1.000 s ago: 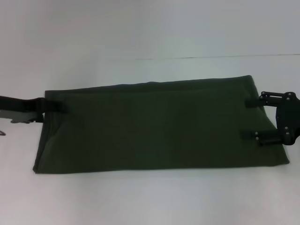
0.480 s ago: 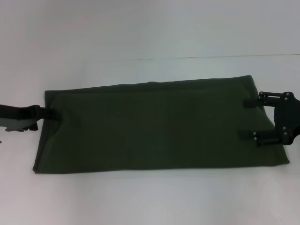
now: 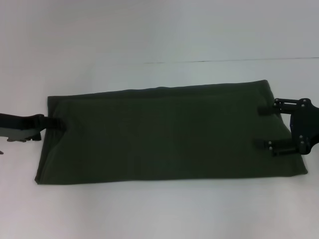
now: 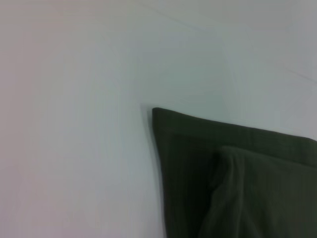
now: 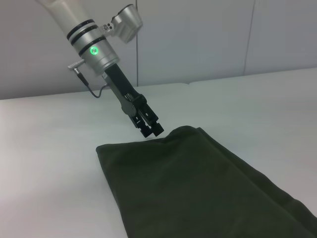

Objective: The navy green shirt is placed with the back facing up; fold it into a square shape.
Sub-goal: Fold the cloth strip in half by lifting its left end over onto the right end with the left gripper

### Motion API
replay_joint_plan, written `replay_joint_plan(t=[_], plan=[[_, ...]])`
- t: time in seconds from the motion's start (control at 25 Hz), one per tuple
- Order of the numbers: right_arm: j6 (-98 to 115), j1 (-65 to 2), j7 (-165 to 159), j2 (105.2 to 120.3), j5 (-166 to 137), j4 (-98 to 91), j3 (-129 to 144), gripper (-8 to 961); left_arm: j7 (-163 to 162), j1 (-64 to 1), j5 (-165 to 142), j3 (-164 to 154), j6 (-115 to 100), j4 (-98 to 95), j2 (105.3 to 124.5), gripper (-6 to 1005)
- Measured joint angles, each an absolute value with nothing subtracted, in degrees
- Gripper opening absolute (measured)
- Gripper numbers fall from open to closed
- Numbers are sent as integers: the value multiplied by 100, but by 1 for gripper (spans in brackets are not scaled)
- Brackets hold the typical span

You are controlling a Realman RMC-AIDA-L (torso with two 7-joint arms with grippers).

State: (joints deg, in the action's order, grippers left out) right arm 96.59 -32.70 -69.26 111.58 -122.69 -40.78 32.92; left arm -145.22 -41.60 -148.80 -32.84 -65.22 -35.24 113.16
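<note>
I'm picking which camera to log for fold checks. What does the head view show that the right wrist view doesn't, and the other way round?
Only the head view shows the whole navy green shirt as a long folded band on the table, and the right gripper, fingers spread over the shirt's right end. Only the right wrist view shows the left arm's silver forearm with its green light and the wall panels behind. Both show the left gripper at the shirt's left end.

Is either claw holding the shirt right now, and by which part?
The left claw is open over the navy green shirt at its left edge, near the far corner, holding nothing. The right claw is open over the right edge, holding nothing.
</note>
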Motion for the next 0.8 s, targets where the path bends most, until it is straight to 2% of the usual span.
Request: replay_joint_plan(t=[0.8], plan=[[9652, -3274, -6926, 11152, -12269, -4078, 3322, 900, -14462, -4199, -14985, -3493, -6430, -3426, 11346, 887]])
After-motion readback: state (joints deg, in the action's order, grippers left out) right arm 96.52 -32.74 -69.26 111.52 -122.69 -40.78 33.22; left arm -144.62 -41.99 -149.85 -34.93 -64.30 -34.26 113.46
